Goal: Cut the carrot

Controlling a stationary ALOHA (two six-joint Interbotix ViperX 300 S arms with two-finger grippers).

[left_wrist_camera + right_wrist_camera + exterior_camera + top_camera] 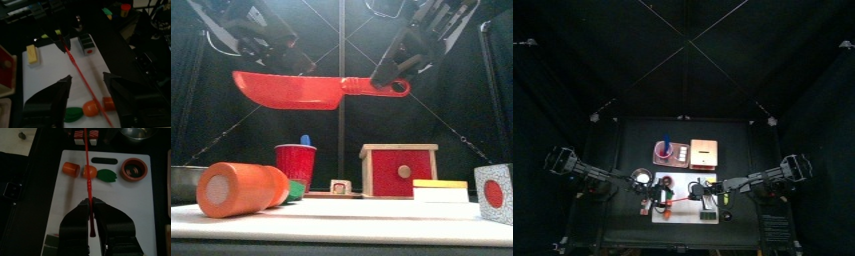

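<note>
Presently, item one: the small orange toy carrot with a green leafy tip [89,172], lying on the white cutting board [133,213], apparently in two orange pieces set apart, so I judge the cut made. Item two: the red plastic toy knife [305,90], which I hold by its handle in the right gripper [89,218], jaws pinched on it, blade level above the board and lined over the carrot. Item three: the left gripper [87,87], jaws spread wide, gripping nothing, straddling the blade.
</note>
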